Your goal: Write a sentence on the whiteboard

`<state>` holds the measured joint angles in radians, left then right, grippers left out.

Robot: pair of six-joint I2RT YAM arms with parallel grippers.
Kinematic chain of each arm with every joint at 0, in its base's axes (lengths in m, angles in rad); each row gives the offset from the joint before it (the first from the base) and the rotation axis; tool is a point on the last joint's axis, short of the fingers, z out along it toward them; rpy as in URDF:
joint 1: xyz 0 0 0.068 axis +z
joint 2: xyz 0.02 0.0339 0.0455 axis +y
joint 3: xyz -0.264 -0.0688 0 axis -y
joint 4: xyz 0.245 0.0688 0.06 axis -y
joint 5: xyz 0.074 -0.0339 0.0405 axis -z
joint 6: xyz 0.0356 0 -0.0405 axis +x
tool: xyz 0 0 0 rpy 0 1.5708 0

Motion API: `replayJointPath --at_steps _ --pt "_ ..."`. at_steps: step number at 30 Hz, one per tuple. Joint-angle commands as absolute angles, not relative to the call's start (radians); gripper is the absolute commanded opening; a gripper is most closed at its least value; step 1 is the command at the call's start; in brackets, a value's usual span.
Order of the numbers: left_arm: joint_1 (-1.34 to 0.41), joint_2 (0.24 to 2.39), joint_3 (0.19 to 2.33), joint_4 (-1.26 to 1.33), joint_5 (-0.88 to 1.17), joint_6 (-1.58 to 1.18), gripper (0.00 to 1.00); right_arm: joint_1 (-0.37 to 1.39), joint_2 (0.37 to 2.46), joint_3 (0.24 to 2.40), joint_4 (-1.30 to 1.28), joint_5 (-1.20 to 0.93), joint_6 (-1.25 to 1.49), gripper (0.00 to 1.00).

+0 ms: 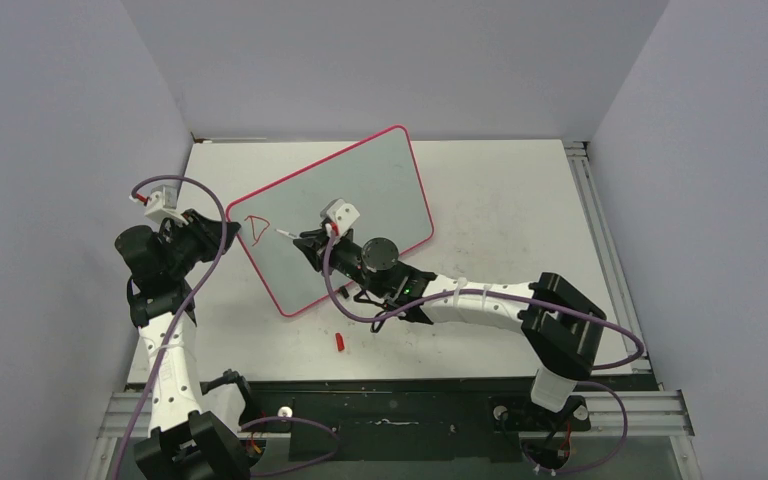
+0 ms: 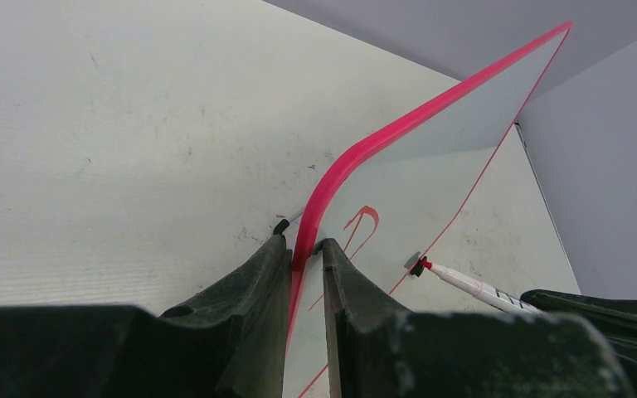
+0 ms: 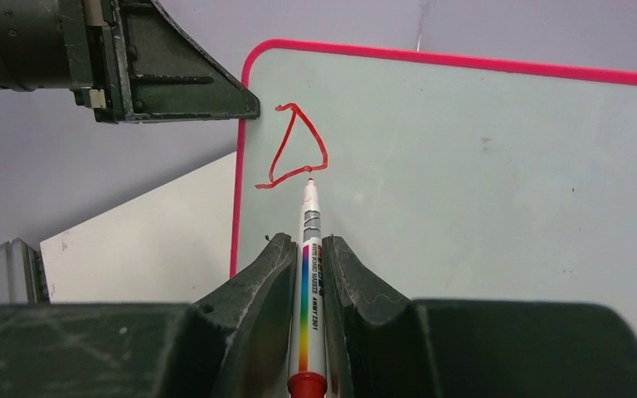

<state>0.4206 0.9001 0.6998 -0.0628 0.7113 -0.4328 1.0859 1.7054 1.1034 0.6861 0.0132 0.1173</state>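
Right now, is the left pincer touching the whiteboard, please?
Touching: the left wrist view shows the left pincer clamped on the whiteboard, its rim squeezed between both fingers.

Marker [image 3: 309, 274] tip just off whiteboard [image 3: 481, 207], left tool [image 2: 305, 245] on its left corner.

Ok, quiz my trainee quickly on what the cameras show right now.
1. True or false: the left claw is clamped on the red-pink rim of the whiteboard.
2. What does the right claw hold? A) an eraser B) a marker C) nothing
3. Fill in: the red drawn shape near the board's corner is roughly a ___.

Key: 1 true; 2 B; 3 triangle.
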Motion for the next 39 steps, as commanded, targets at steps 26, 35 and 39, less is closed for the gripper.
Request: replayJointPath --at_steps 26,35,39 --pt "0.41 0.905 0.707 -0.061 0.724 -0.416 0.18 1.062 1.818 1.241 0.763 0.027 0.139 0.05" --pt "0.41 0.905 0.706 -0.059 0.725 -0.416 0.18 1.063 1.836 1.244 0.764 0.048 0.142 0.05" --pt "0.41 0.904 0.707 -0.06 0.726 -0.416 0.18 1.063 1.835 1.237 0.767 0.072 0.144 0.05"
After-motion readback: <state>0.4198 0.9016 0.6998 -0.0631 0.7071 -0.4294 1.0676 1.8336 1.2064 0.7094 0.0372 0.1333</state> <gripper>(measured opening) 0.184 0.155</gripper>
